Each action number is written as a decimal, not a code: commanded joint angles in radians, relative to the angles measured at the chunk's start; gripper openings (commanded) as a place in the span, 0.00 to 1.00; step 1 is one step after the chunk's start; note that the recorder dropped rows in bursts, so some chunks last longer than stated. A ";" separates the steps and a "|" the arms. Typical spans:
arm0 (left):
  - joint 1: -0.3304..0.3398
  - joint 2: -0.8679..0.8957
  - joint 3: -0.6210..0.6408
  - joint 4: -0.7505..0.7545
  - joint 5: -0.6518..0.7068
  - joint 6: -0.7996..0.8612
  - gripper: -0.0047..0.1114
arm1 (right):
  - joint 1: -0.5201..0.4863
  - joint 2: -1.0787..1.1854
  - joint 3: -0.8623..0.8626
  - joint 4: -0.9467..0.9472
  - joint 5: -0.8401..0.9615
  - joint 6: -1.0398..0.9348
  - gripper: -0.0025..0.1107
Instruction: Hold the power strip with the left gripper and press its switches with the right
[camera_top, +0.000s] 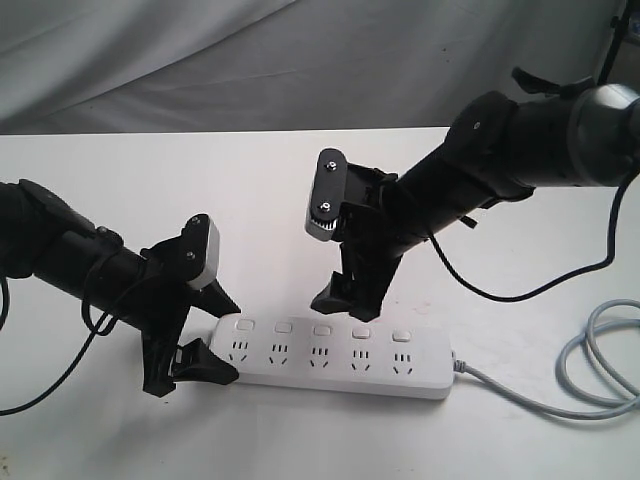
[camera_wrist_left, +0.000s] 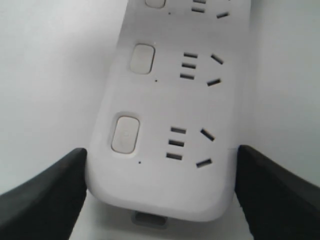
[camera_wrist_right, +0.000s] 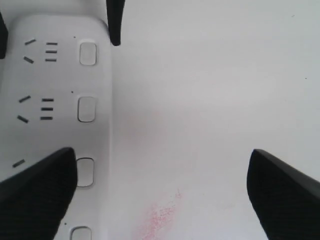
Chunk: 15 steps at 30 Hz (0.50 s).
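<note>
- Power strip (camera_top: 335, 357): one. Long white plastic bar lying flat on the counter (camera_top: 120, 170), near the front and middle, with its length running left to right.
- Handling, as judged: rigid and probably light, with a smooth shell likely to skid or pivot on the counter under a push. The best hold is across the narrow width at the end away from the cord, clear of the buttons.
- Switches (camera_top: 321, 331): five. Small rounded squares in one row along the far edge, with none covered.
- Socket groups (camera_top: 319, 355): five, one below each switch.
- Cord (camera_top: 590, 370): one. Grey, it leaves the strip's right end and loops on the counter.
- Left pincer (camera_top: 222, 338): one. It straddles the strip's left end, and in the wrist view its black jaws sit against both long edges, pinching the strip across its width.
- Right pincer (camera_top: 345, 290): one. Its jaws are spread wide and hold nothing. It hangs just above the strip's far edge near the middle switches, apparently without contact.
- Backdrop cloth (camera_top: 300, 60): one. Grey and creased, it hangs behind the counter.
</note>
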 joint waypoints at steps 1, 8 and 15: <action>-0.008 -0.002 -0.006 -0.008 -0.003 0.002 0.04 | -0.010 -0.010 0.002 -0.037 0.015 0.038 0.76; -0.008 -0.002 -0.006 -0.008 -0.003 0.002 0.04 | -0.017 -0.010 0.002 -0.108 0.028 0.095 0.76; -0.008 -0.002 -0.006 -0.008 -0.003 0.002 0.04 | -0.053 -0.022 0.047 -0.106 0.001 0.079 0.76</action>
